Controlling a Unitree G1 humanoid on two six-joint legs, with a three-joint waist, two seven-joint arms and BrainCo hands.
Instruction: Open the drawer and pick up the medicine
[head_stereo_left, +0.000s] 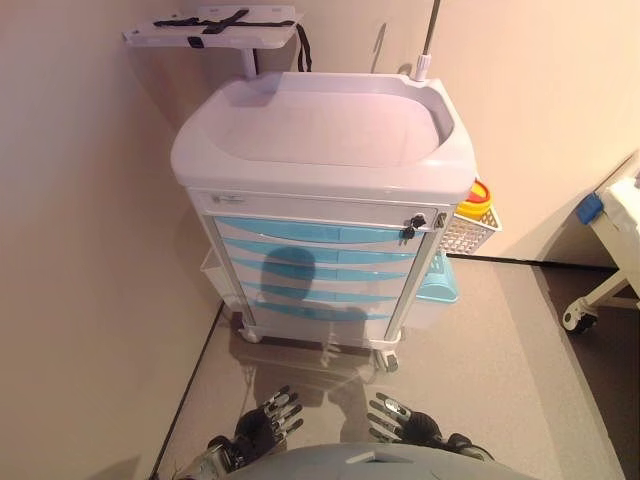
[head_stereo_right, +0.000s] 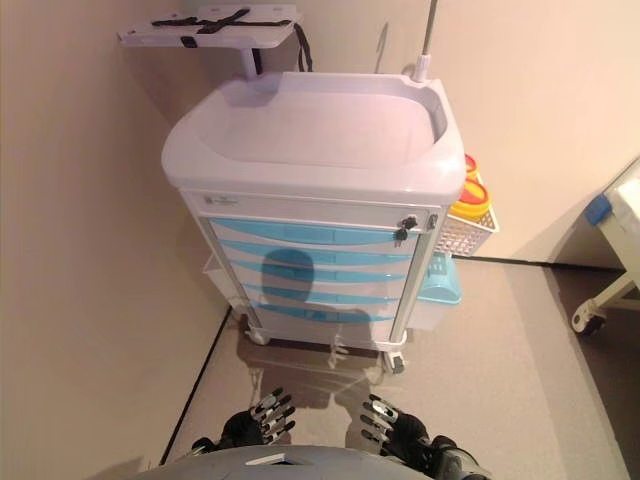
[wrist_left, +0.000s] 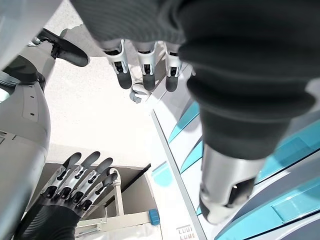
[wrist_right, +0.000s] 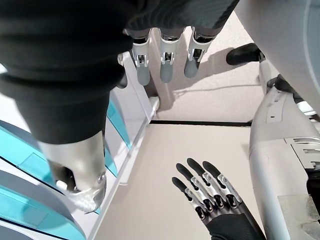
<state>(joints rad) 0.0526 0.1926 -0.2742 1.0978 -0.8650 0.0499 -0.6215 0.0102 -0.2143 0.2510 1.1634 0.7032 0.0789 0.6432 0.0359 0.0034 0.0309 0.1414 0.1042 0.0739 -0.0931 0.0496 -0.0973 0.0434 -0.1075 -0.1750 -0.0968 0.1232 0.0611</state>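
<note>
All drawers (head_stereo_left: 312, 232) of the cart (head_stereo_left: 320, 150) are closed, handles running crosswise, at 12 o'clock from both hands; left hand (head_stereo_left: 262, 424) and right hand (head_stereo_left: 402, 419) hang equally far, fingers spread, empty.

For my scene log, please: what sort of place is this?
Probably a hospital or clinic room: a wheeled medical cart with blue drawers, a yellow container in its side basket, and a bed on castors.
</note>
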